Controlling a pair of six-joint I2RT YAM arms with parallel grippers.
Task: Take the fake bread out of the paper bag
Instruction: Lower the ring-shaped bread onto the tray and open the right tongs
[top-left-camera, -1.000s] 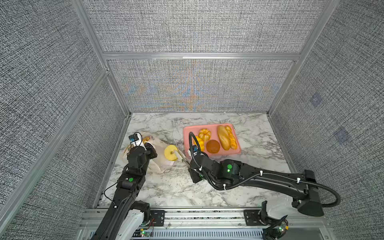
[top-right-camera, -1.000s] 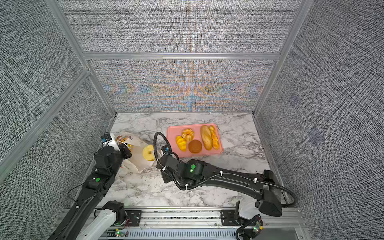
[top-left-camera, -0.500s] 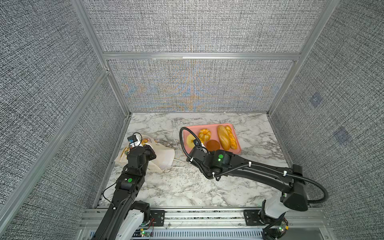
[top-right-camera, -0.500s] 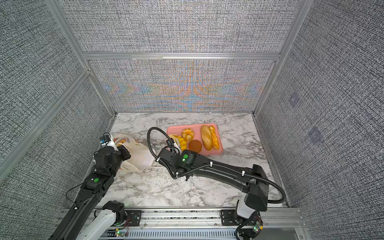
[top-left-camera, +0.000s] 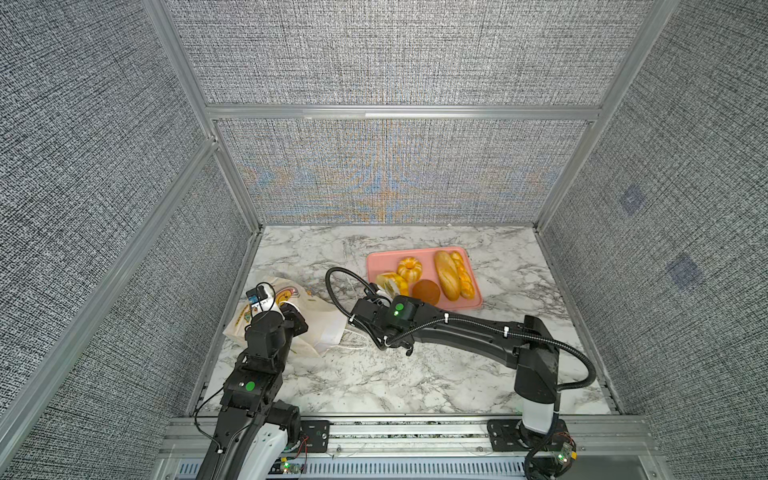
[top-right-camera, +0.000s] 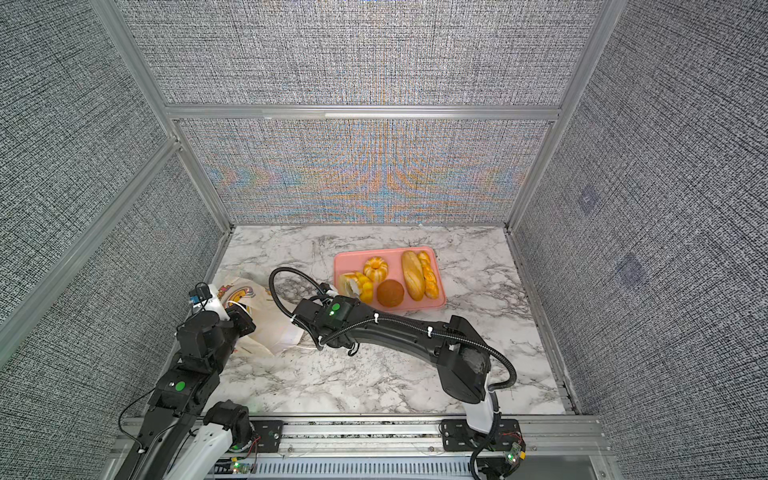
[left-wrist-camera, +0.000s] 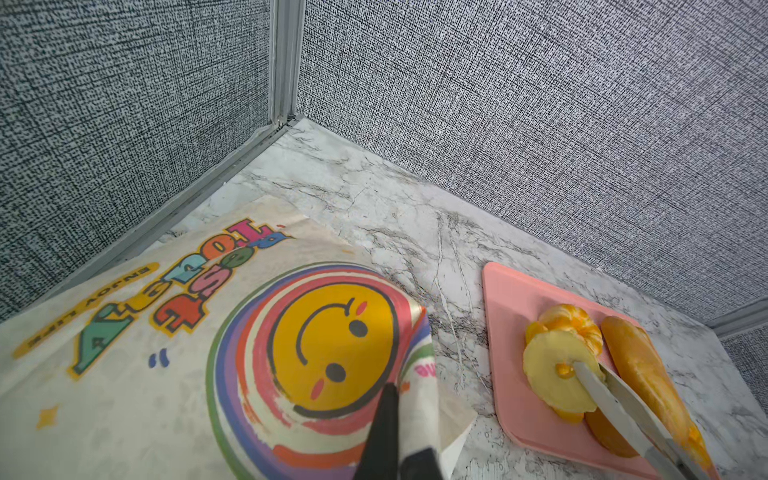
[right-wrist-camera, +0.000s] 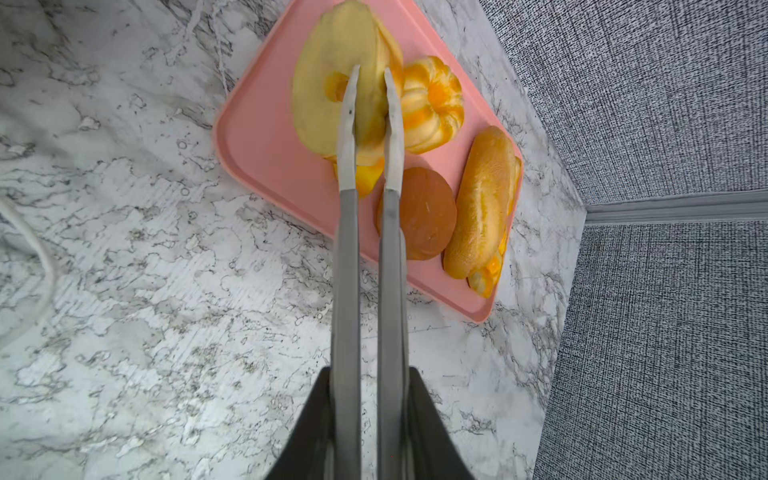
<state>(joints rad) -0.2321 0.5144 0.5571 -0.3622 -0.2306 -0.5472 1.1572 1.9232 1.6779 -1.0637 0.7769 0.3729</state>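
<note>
Marble (right-wrist-camera: 166, 291) is lying bare beneath and on both sides of the right gripper (right-wrist-camera: 370, 374), whose fingers are clamping shut on the handles of the tongs (right-wrist-camera: 347, 249). The wall is standing well beyond the tong tips, past the tray (right-wrist-camera: 266, 137). Ahead of the fingers, at the tongs' length, the blades are pinching a ring bun (right-wrist-camera: 328, 95) on edge at the tray's bag-side edge. A fluted bun (right-wrist-camera: 432, 104), a brown bun (right-wrist-camera: 419, 216) and a loaf (right-wrist-camera: 482, 199) are lying in the tray around it. A twisted loaf (top-left-camera: 463, 276) is showing in full only in the top views. The left gripper (left-wrist-camera: 401, 419) is pinching closed on a fold of the bag (left-wrist-camera: 166, 395), which is lying smiley-side up, spreading from the fingers toward the side-wall rail. Only the wrist views are showing the two grips plainly, and no view is showing the bag's inside.
</note>
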